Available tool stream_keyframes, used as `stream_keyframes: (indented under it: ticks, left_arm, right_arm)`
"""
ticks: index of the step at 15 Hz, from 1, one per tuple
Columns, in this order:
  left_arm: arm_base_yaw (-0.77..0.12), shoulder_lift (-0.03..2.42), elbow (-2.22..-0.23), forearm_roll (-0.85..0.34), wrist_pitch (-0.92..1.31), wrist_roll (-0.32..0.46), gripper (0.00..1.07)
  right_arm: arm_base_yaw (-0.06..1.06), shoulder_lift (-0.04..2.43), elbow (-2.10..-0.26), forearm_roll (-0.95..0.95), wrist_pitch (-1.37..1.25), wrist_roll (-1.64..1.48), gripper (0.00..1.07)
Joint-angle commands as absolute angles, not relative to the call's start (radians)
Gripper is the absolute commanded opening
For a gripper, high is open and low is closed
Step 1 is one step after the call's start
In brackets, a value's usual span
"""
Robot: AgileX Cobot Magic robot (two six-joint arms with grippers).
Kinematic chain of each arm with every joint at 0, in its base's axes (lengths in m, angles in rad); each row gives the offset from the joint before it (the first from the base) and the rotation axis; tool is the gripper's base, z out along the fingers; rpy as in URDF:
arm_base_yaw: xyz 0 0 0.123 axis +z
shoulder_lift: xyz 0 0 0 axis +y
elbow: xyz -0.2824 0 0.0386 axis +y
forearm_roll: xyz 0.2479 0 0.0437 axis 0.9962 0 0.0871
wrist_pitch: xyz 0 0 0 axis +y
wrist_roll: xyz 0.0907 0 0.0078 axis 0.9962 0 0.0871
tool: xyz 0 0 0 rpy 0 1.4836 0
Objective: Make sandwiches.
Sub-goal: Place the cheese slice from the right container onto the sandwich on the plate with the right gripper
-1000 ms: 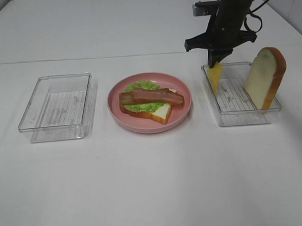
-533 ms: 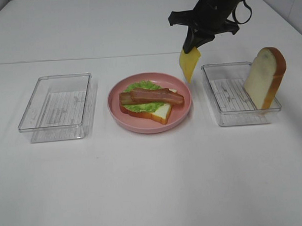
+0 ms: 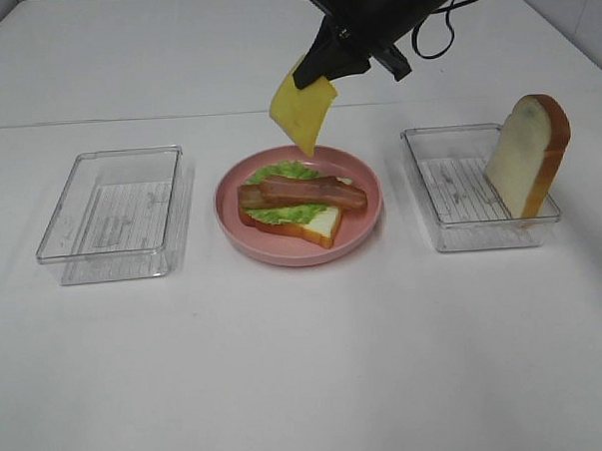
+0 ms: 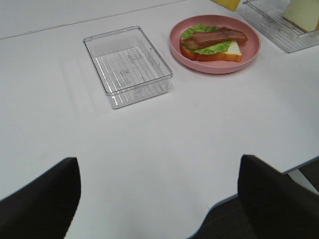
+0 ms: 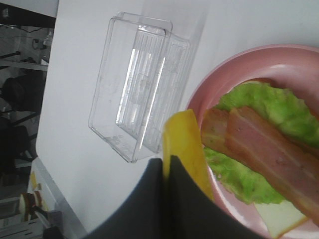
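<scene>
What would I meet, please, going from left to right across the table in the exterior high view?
Clear plastic tray → pink round plate carrying the open sandwich of bread, green lettuce and brown bacon → second clear plastic tray, with a white toy bread slice leaning in it.

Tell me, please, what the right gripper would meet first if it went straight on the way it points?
Probably the right side of the left clear tray or the bare table between it and the plate: the right gripper, shut on the cheese, points down toward that side, so the cheese would touch first. Depth is unclear.
</scene>
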State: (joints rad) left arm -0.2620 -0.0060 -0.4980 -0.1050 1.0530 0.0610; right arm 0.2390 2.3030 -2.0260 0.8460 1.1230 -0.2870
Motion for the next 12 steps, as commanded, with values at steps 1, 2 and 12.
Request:
stream_keyframes:
  ticks: [1,2,12]
  left_arm:
    - [-0.263,-0.025,-0.497,-0.105,1.044,0.055,0.81]
    - [-0.263,-0.025,-0.497,-0.105,1.044,0.055,0.81]
    - [-0.263,-0.025,-0.497,-0.105,1.044,0.055,0.81]
  right_arm:
    - [0.248,2.351,-2.027,0.915,1.146,-0.319,0.0]
    - [0.263,2.374,-2.027,0.921,1.147,-0.321,0.0]
    - [0.28,2.477,-2.027,0.88,1.05,-0.223,0.0]
